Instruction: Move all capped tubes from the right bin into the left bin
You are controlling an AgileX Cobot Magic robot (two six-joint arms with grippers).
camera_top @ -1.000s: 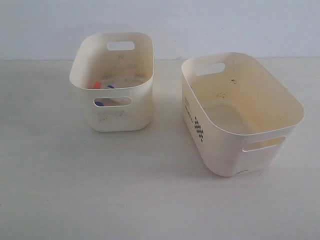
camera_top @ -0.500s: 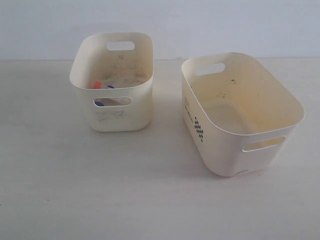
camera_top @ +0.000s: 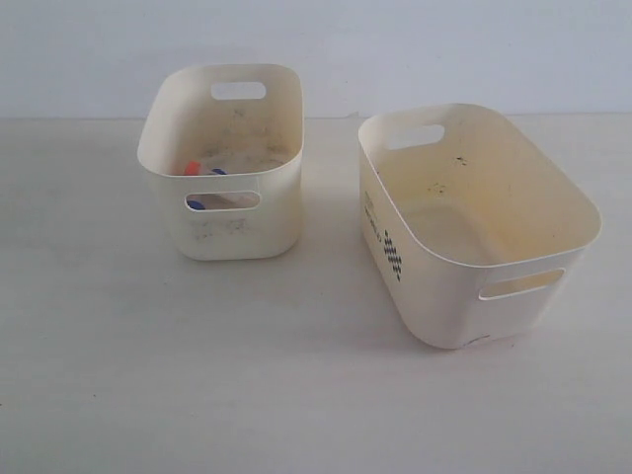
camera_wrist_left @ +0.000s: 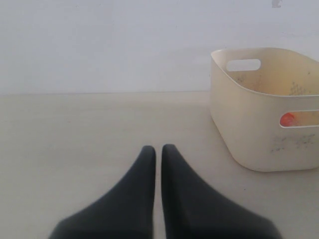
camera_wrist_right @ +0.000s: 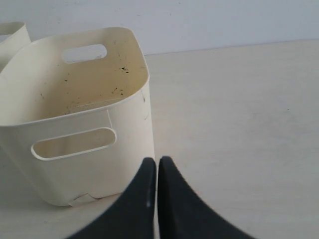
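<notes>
Two cream bins stand on the table point(camera_top: 197, 385), apart, not touching. The left bin point(camera_top: 247, 235) is the smaller, with grey smudges on its front wall. The right bin point(camera_top: 434, 296) is the larger, with black lettering and a checkered mark on the side facing the left bin and dark specks on its inner walls.

The capped tubes point(camera_top: 194, 167) lie inside the left bin, low against its front wall. Only bits show: an orange cap over the rim, a blue cap point(camera_top: 218, 171) just beside it, more blue through the front handle slot point(camera_top: 232, 200) (the count cannot be told).

Left gripper point(camera_wrist_left: 158, 149): black fingers pressed together, holding nothing, over bare table, the left bin well apart. Right gripper point(camera_wrist_right: 157, 162): fingers likewise pressed together, tips well short of the right bin.
</notes>
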